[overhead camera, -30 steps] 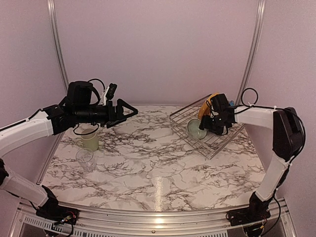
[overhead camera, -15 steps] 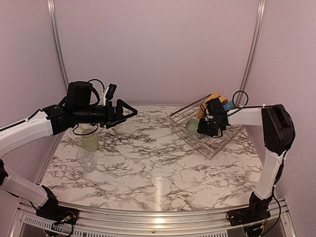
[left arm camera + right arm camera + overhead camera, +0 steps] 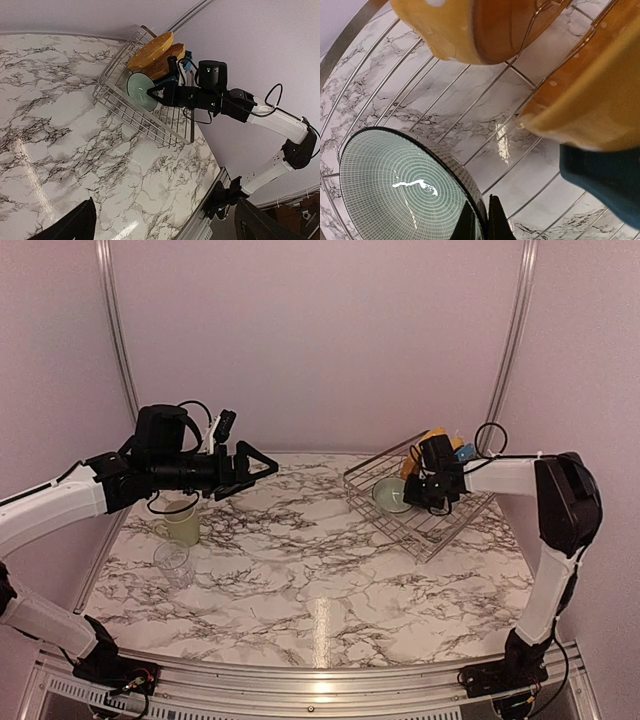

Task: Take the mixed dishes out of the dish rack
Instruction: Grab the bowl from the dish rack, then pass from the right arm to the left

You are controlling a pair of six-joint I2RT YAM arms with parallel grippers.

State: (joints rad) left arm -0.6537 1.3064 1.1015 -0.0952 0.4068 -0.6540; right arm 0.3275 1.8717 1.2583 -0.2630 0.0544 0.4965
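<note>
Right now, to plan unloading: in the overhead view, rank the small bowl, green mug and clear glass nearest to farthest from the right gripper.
1. The small bowl, in the rack, gripped by the right gripper.
2. The green mug, far left.
3. The clear glass, far left, nearer the front.
</note>
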